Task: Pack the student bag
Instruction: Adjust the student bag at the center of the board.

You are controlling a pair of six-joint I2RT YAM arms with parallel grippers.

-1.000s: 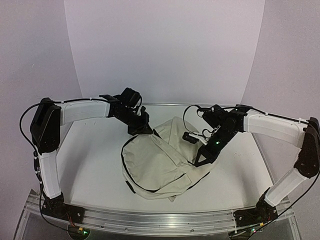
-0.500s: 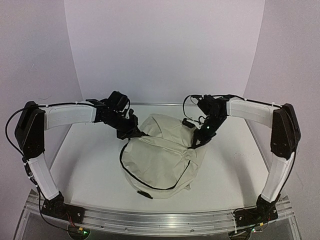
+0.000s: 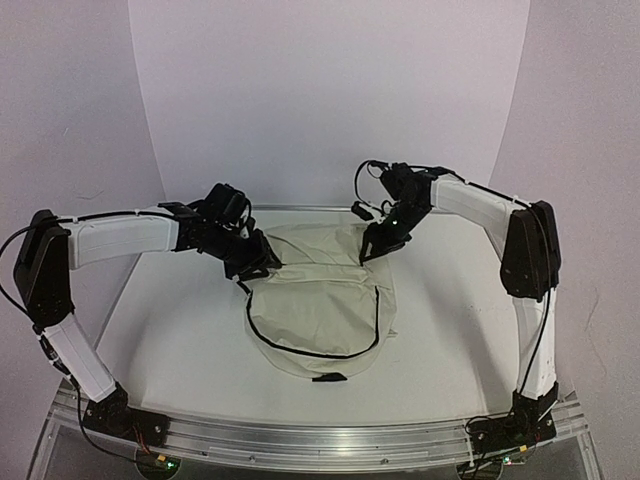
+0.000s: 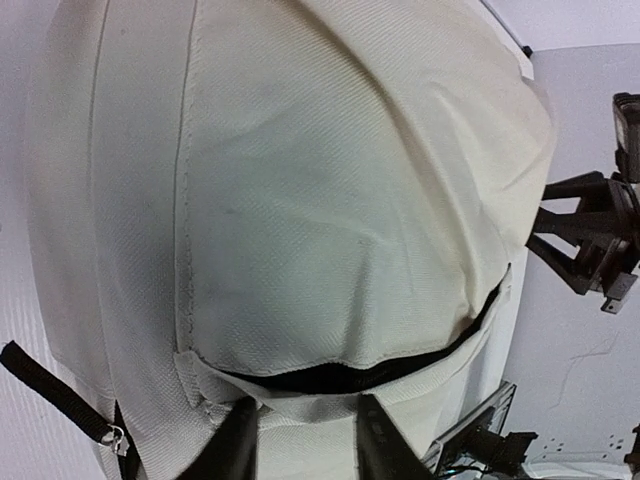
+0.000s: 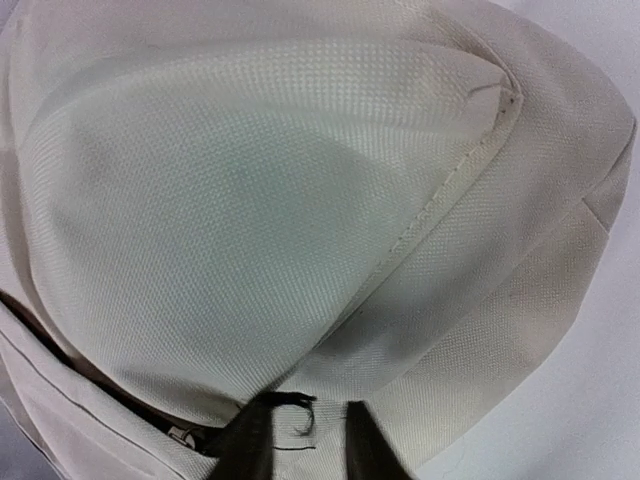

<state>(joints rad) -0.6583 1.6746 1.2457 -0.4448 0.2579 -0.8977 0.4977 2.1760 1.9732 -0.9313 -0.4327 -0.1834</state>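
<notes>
The student bag (image 3: 320,300), a cream fabric backpack with a black zipper line, lies flat on the white table (image 3: 170,340), its rounded end toward the near table edge. My left gripper (image 3: 262,268) is at the bag's far left corner. In the left wrist view its fingers (image 4: 305,440) stand apart over a strip of bag (image 4: 330,200) fabric below a dark open slit. My right gripper (image 3: 372,250) is at the far right corner. In the right wrist view its fingers (image 5: 300,440) also stand apart, with bag (image 5: 250,200) cloth and a black thread between them.
A metal rail (image 3: 320,440) runs along the near table edge with both arm bases on it. A curved white backdrop (image 3: 330,100) closes the back. The right arm's wrist (image 4: 590,240) shows beyond the bag in the left wrist view.
The right arm swung back toward the far side, carrying the bag's top edge with it; the bag turned and now lies flat. Both pairs of fingers have parted.
</notes>
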